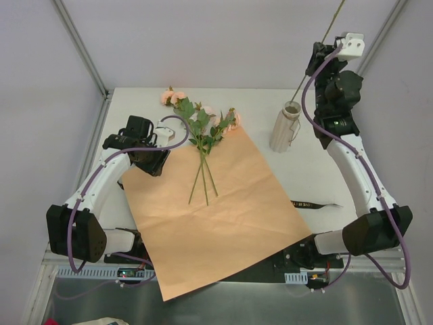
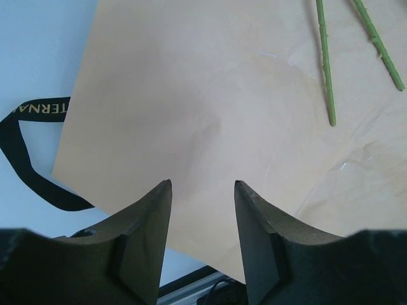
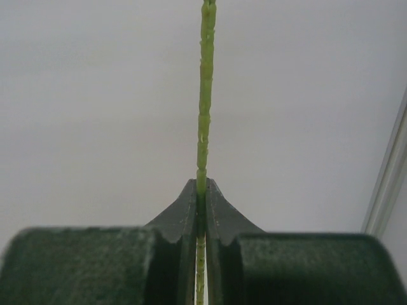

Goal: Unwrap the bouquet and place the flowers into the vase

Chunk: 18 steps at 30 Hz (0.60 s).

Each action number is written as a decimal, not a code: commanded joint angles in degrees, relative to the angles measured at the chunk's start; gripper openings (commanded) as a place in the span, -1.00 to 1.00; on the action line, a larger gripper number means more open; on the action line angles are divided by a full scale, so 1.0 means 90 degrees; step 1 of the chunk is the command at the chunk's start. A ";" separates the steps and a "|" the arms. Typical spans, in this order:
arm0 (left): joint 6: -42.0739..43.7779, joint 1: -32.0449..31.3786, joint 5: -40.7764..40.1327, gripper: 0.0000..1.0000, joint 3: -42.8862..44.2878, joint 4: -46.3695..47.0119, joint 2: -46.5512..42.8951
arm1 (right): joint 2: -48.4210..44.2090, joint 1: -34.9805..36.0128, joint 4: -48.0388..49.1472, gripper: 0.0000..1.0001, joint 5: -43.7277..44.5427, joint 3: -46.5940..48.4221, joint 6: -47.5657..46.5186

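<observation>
Right gripper (image 3: 201, 189): jaws closed on one thin green stem (image 3: 205, 95), raised above the vase (image 1: 284, 128), lower end at the vase mouth (contact not discernible). Left gripper (image 2: 202, 190): jaws partly apart, holding nothing, over the kraft paper (image 2: 210, 108) left of the vase. Remaining flowers (image 1: 203, 132) lie on that paper, left of the vase

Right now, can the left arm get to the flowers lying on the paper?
Probably yes. The left gripper is open and empty over the paper, close beside the flowers, with nothing between them. The right gripper pinches one stem up by the vase, out of the way.
</observation>
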 commanded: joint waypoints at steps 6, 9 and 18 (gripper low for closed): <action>-0.0094 0.0073 0.0037 -0.14 0.0140 -0.0164 -0.0048 | -0.0150 -0.0247 0.0970 -0.98 -0.0011 -0.0898 -0.0188; -0.0065 0.0073 0.0008 -0.14 0.0101 -0.0193 -0.0097 | -0.0052 -0.0247 0.1078 -0.98 -0.0040 -0.1055 -0.0121; -0.0074 0.0073 -0.0041 -0.14 0.0033 -0.0184 -0.0117 | -0.0314 -0.0062 0.0678 -0.39 0.0028 -0.1611 0.0095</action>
